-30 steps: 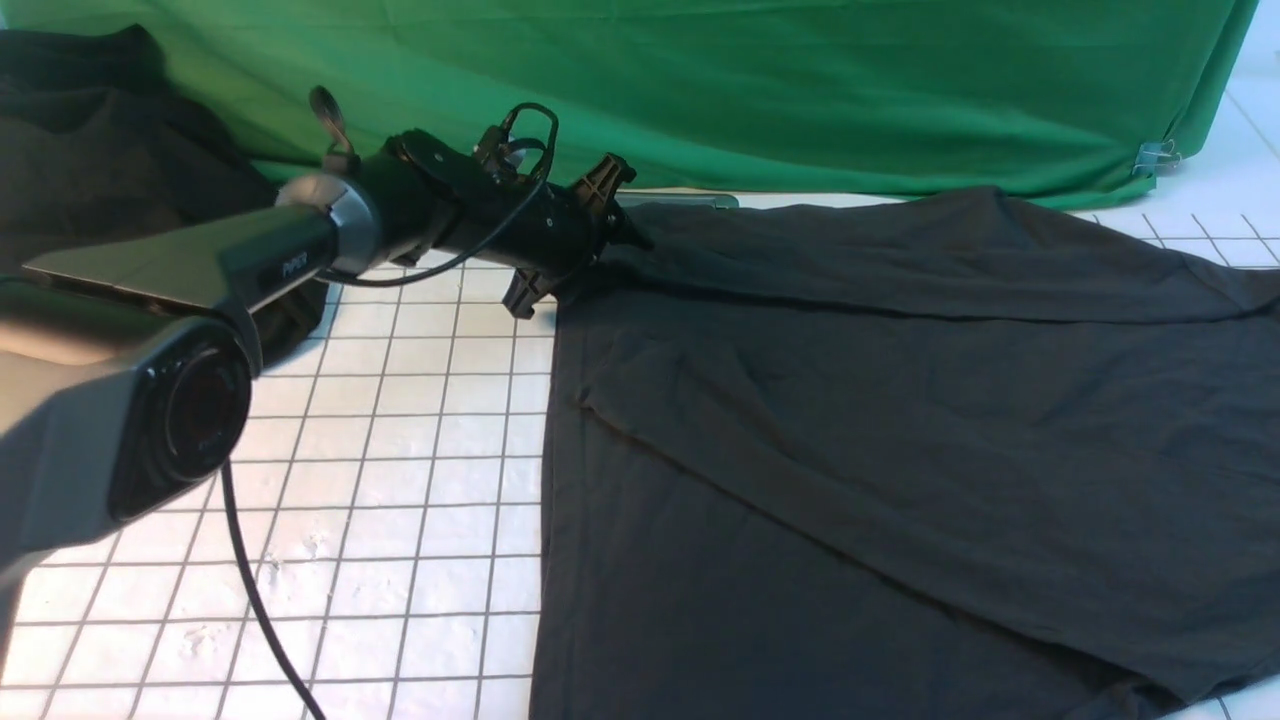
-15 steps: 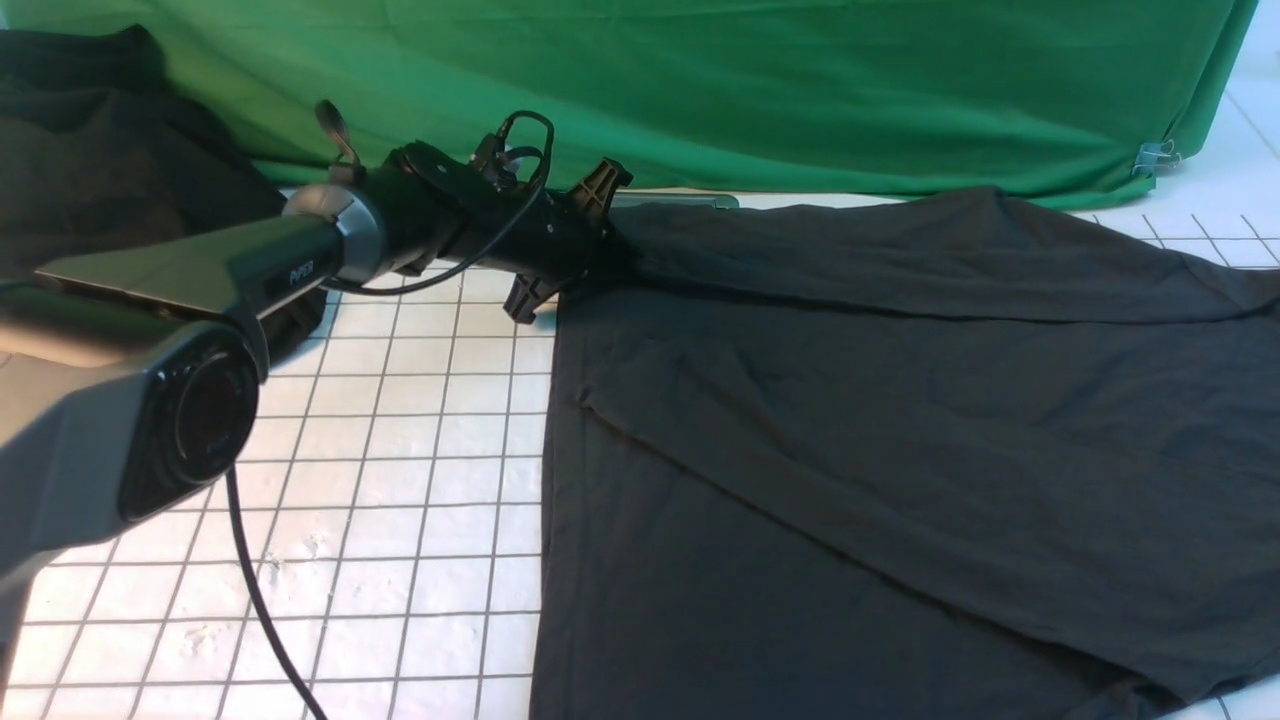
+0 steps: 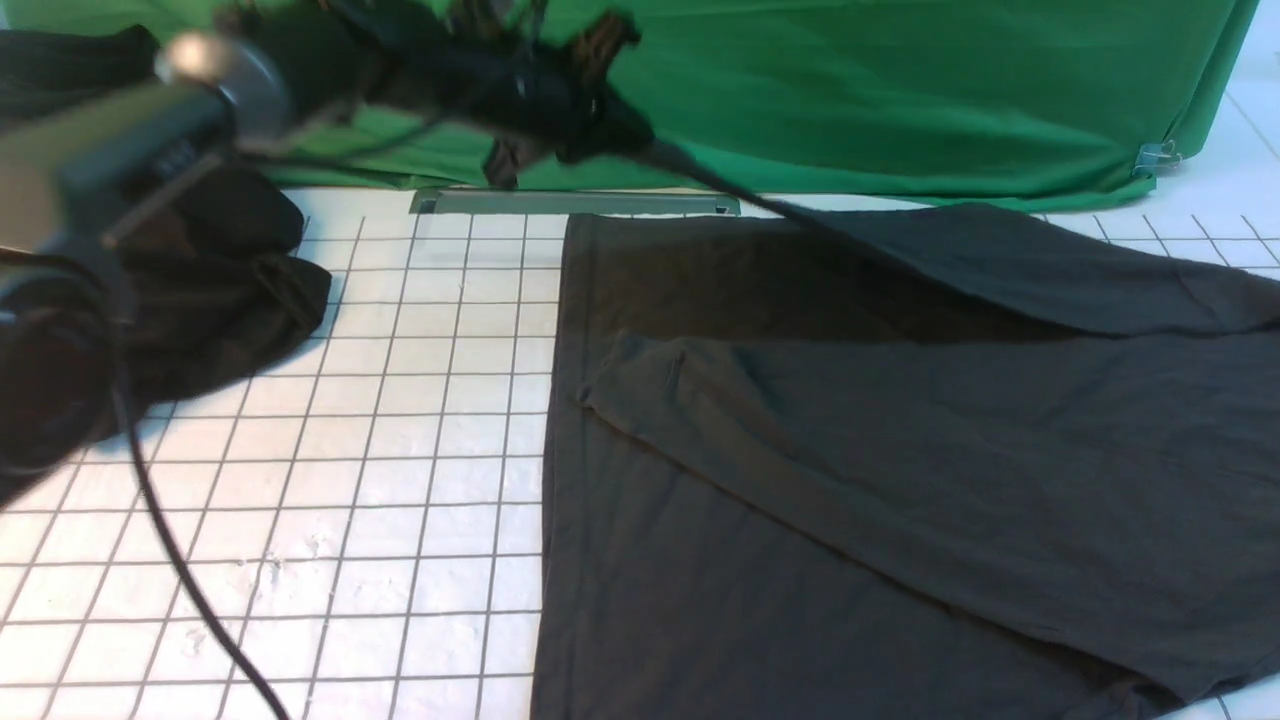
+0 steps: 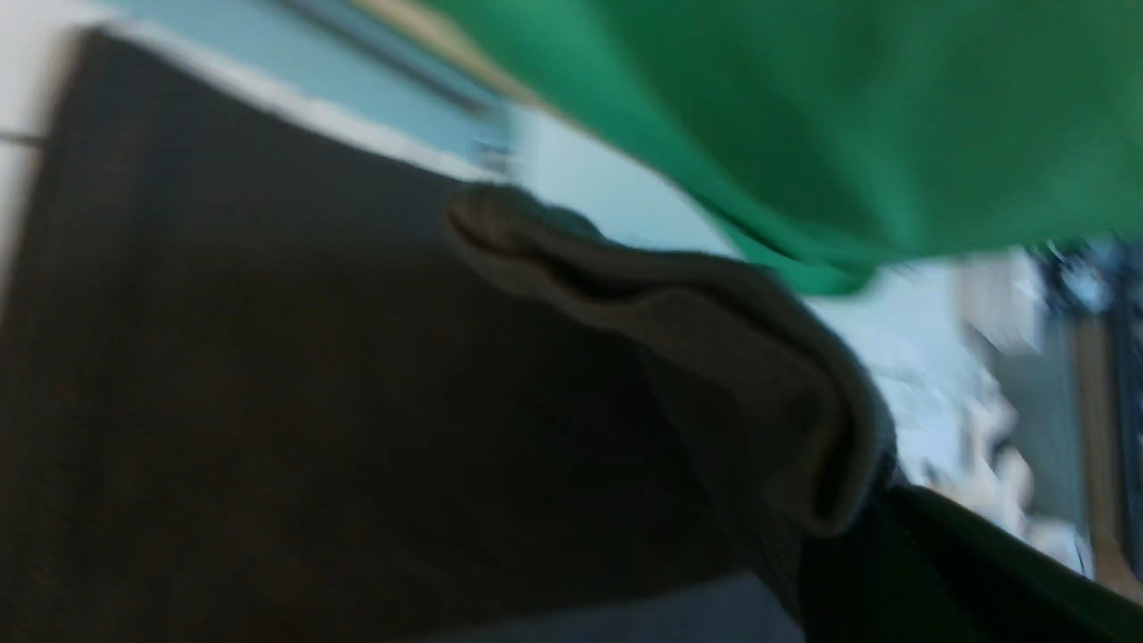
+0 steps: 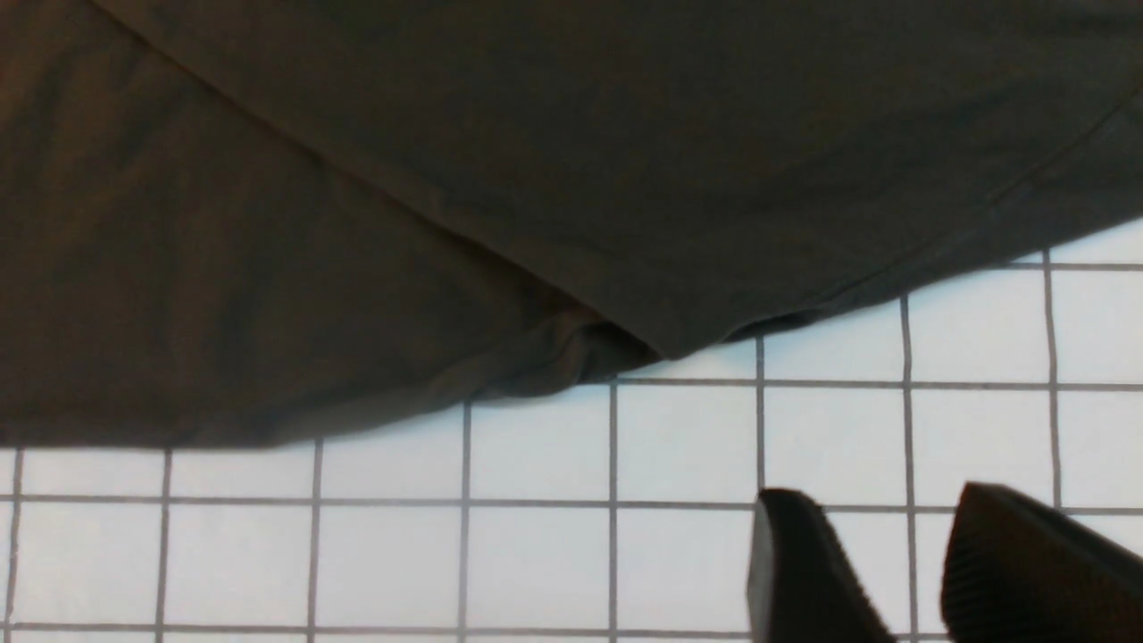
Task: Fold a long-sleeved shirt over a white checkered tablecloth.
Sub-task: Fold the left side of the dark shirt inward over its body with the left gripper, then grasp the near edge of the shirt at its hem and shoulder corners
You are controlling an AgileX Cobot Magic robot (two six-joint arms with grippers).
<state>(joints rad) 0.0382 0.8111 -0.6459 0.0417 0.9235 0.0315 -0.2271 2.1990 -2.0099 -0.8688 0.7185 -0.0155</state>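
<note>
Black cloth in a heap (image 3: 230, 290) at upper left of the front view, no part of the job; leave alone. Right of it, bare tablecloth (image 3: 400, 450), white ruled in grey squares, filling lower left. Top centre, against the green backdrop (image 3: 900, 90): left gripper (image 3: 648, 152), blurred, clamped tight on the end of a sleeve (image 3: 1040, 270) and holding it clear of the table, with cloth drawn in a thin taut line down toward the right. Below and right, shirt (image 3: 900, 500), charcoal, lying flat from frame centre to the right and bottom edges, with a second band folded slantwise across it; no logo in view. Far right, small clip (image 3: 1155, 155) on the backdrop hem. Right gripper (image 5: 875, 518), seen only at lower right of its own wrist view: partly parted, nothing between the fingers, hanging over bare squares near a corner of the shirt.

Judged step: carrying the sleeve across the body for a fold. To do it well:
- Swing in a low arc without tugging, so as not to drag the body off its straight left edge.
- Lay the cuff inside the outline, square to the grid lines.
- Let go only once flat.
- Watch for bunching at the pinch.
- Possibly pin the near corner with the free gripper against slipping.
</note>
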